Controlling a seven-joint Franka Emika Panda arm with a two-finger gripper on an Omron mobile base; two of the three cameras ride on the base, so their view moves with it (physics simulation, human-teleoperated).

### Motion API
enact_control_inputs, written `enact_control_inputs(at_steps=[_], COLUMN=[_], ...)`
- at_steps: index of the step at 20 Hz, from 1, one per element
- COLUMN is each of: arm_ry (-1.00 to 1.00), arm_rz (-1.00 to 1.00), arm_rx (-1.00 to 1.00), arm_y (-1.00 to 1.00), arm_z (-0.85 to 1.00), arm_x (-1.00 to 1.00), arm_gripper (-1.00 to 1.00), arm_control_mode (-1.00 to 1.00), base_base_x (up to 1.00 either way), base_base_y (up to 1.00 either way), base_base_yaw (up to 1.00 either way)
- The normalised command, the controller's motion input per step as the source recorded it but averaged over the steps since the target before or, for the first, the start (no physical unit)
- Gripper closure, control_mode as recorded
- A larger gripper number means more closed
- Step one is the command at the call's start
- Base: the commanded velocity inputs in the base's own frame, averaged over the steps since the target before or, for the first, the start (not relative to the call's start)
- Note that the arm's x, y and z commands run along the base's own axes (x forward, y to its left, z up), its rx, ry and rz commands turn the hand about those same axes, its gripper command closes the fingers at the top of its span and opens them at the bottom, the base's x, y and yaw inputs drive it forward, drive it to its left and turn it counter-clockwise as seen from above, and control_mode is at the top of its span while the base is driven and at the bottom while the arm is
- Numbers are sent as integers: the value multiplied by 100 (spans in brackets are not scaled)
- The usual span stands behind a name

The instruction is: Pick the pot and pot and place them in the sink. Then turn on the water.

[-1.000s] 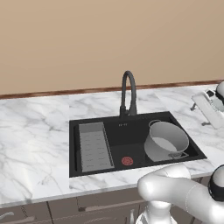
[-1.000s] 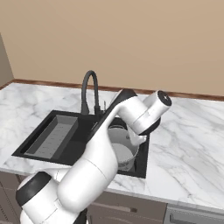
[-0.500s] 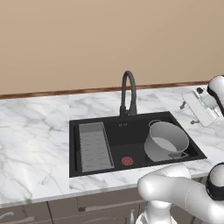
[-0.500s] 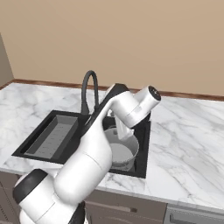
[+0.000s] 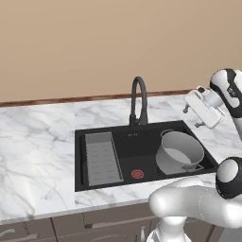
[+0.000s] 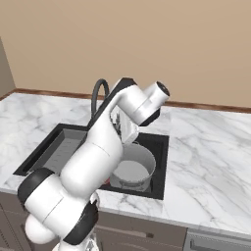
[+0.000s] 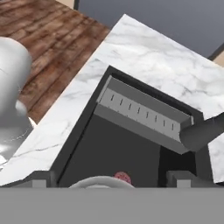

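Grey pot point(image 5: 178, 152) sits in the sink point(image 5: 142, 142) below the raised, wide-open claw point(image 5: 188, 108), now swung toward the faucet point(image 5: 139, 100).

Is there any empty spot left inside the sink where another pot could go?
Yes. The sink floor is bare in the middle, between the grey ribbed tray on the left and the grey pot on the right, around the red drain. The right end is crowded by the pot. The faucet arches over the back edge.

Both base views look forward-down at sink point(image 5: 142, 144); hand view close above it
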Motion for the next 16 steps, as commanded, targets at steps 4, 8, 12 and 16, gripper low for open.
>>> enact_control_inputs(at_steps=[4,8,12,16], arm_ry=[21,8,0,-2], arm_rz=[0,0,0,0], arm_rx=[8,7,5,7], arm_y=[9,8,10,8], arm_z=[5,-1,-14,-16], arm_x=[27,20,7,0], arm_gripper=[-100,-100,-100,-100], arm_control_mode=[-100,-100,-100,-100], base_base_x=[0,0,0,0], base_base_y=[0,0,0,0], base_base_yaw=[0,0,0,0])
